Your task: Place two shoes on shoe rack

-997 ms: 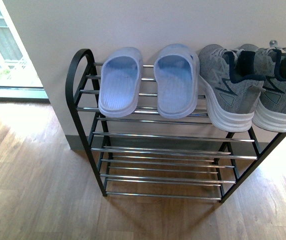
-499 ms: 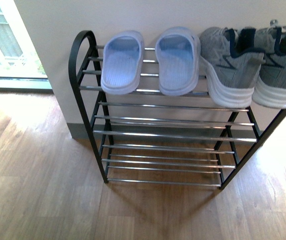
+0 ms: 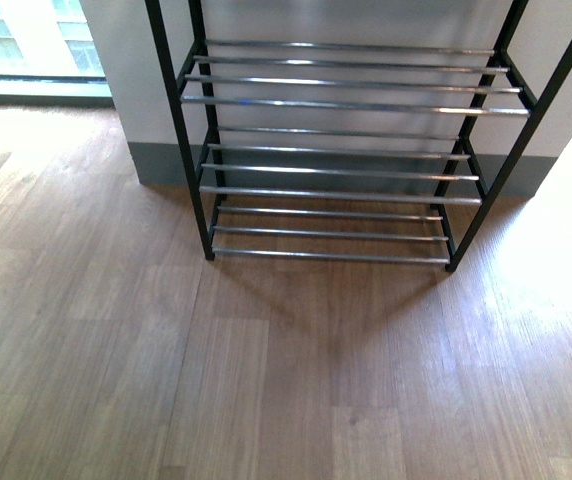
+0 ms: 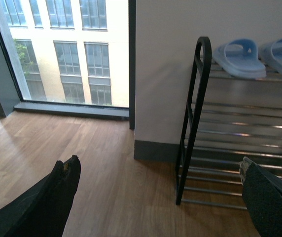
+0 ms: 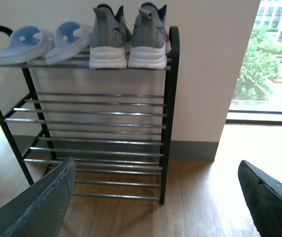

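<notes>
Front view: the shoe rack stands on the wood floor against a white wall, and only its lower tiers of chrome bars show, all bare. Its top runs out of the frame, so no shoe appears here, and neither does either arm.

Left wrist view: the left gripper has its two dark fingers spread wide apart, one finger at the near left of the frame and the other at the near right, with nothing between them but floor. Beyond them is the rack's curved black side post, and on the top tier lie two pale blue slides, side by side near that end. A tall window is beside the wall.

Right wrist view: the right gripper is likewise wide apart and empty, touching nothing. The whole rack is seen here with four tiers. Its top tier carries four shoes: the two slides toward one end and two grey sneakers at the other end, their heels facing out and their white soles touching one another. The three tiers below hold nothing.
</notes>
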Available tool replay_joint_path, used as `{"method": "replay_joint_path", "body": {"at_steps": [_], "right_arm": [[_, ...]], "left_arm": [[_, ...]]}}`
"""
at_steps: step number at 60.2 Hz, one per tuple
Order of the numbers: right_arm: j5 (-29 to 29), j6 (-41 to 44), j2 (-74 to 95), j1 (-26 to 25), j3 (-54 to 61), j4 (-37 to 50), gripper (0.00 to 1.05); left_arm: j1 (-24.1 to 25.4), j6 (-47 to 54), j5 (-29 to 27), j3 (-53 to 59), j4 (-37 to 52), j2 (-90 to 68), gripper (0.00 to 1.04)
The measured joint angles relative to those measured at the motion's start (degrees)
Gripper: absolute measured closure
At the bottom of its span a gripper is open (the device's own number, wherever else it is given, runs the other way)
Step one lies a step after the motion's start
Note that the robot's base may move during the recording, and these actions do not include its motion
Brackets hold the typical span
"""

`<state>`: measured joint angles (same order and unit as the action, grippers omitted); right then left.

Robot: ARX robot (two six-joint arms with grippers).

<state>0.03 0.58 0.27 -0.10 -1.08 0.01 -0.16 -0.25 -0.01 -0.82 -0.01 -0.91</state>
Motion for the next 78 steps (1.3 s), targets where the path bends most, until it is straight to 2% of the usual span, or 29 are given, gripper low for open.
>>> {"method": "replay_joint_path", "body": {"at_steps": [78], "right_arm": [[0.2,0.0,-0.1,0.1,0.0,0.0,0.09]], "left_arm": [[0.0,0.0,0.0,0.0,0.0,0.0,0.09]]}}
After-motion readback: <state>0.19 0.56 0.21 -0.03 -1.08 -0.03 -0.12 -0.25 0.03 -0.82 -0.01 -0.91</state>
